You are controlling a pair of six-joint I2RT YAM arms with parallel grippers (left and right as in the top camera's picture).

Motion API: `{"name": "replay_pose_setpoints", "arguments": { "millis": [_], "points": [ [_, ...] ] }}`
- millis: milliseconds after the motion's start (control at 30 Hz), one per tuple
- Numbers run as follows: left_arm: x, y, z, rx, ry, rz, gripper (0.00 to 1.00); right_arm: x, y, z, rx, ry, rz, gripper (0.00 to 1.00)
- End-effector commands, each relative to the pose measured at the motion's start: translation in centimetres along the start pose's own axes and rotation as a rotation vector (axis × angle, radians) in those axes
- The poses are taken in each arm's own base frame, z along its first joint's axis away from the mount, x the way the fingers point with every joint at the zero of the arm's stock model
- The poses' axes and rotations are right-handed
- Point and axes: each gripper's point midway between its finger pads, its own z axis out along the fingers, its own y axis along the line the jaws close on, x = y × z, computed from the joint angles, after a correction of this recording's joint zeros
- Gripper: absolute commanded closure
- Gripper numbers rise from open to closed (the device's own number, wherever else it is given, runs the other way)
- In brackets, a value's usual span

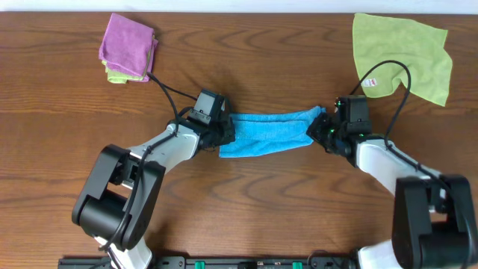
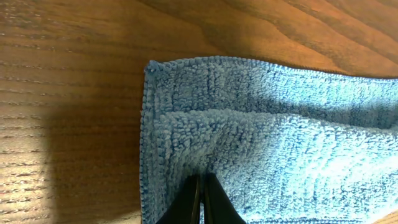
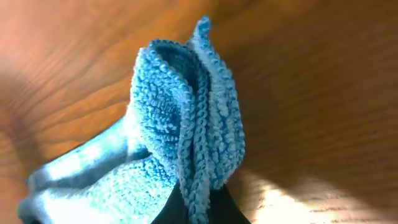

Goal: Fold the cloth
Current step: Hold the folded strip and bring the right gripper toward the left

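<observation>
The sky-blue cloth (image 1: 269,133) lies mid-table as a long folded strip stretched between my two grippers. My left gripper (image 1: 224,136) is at its left end. In the left wrist view its fingers (image 2: 201,186) are closed together on a ridge of the cloth (image 2: 280,137), which otherwise lies flat on the wood. My right gripper (image 1: 323,128) is at the strip's right end. In the right wrist view its fingers (image 3: 199,208) pinch several bunched edge layers of the cloth (image 3: 180,118), which stand up off the table.
A purple folded cloth (image 1: 128,41) lies on a yellow-green piece at the back left. A yellow-green cloth (image 1: 407,52) with a small white tag (image 1: 371,82) lies at the back right. Black cables (image 1: 168,90) arc over the table by each arm.
</observation>
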Motion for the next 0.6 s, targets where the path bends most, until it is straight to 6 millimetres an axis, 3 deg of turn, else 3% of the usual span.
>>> {"name": "replay_pose_setpoints", "arguments": {
  "millis": [0,267,567],
  "points": [
    [-1.2,0.6,0.1,-0.035,-0.018,0.009,0.94,-0.9,1.4,-1.9,-0.027,-0.054,-0.108,0.99],
    [-3.1,-0.7,-0.5,-0.015,-0.061,0.023,0.94,-1.0,4.2,-4.5,-0.091,-0.104,-0.191,0.99],
    [-2.9,-0.7,-0.5,-0.018,-0.054,0.022,0.94,0.5,7.7,-4.6,-0.112,-0.119,-0.311,0.99]
  ]
}}
